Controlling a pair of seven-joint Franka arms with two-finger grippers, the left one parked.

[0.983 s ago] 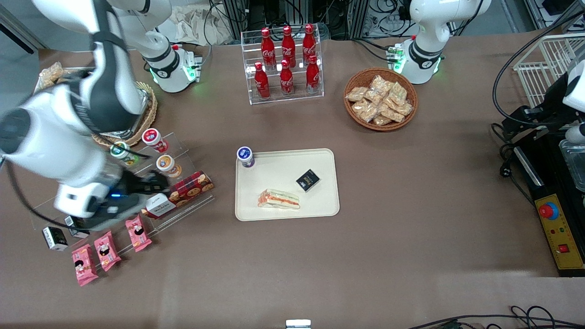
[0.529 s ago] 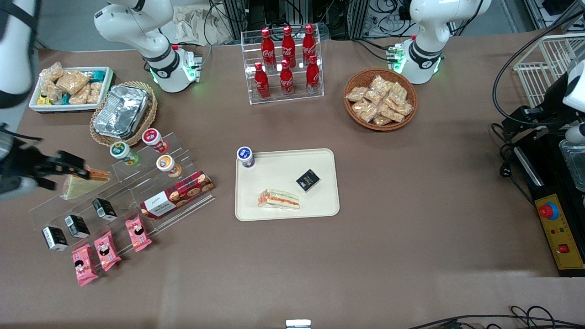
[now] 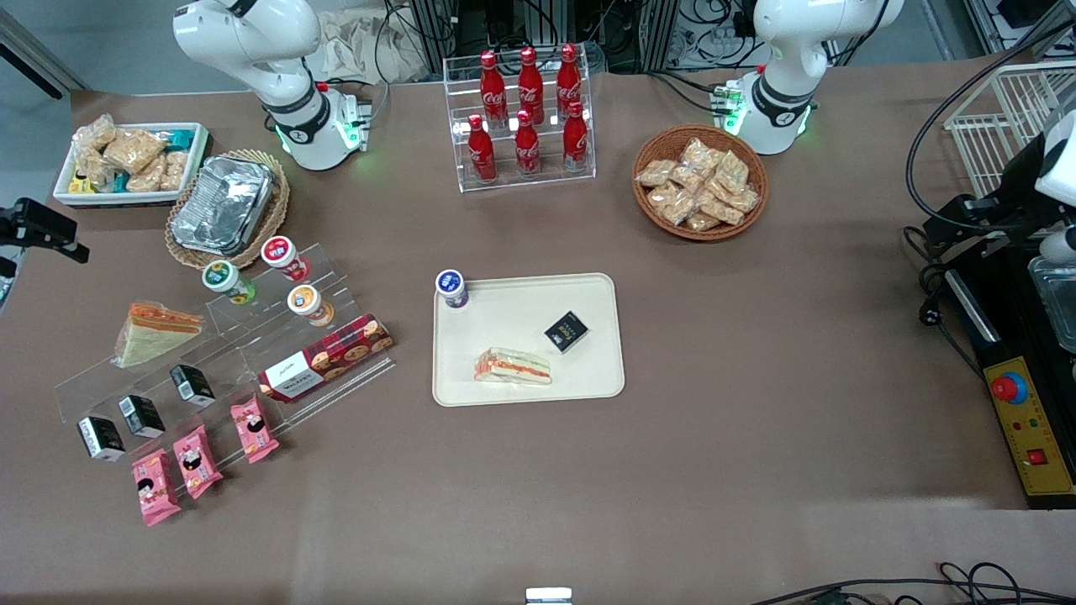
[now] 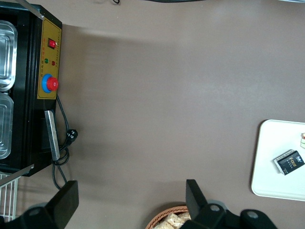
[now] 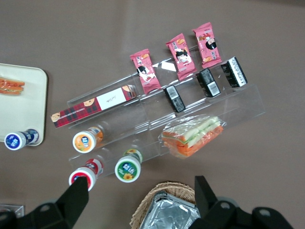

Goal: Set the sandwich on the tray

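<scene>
Clear-wrapped, the sandwich [image 3: 514, 367] lies flat on the cream tray [image 3: 504, 323], near the rim closest to the front camera, beside a small black packet [image 3: 567, 330]; a capped cup [image 3: 451, 287] stands at one tray corner. Placement appears complete. The pincer [image 5: 141, 199] hangs well apart, high above the acrylic rack [image 5: 228, 114] at the working arm's end of the table [image 3: 756, 403], fingers spread and holding nothing. No step seems outstanding.
</scene>
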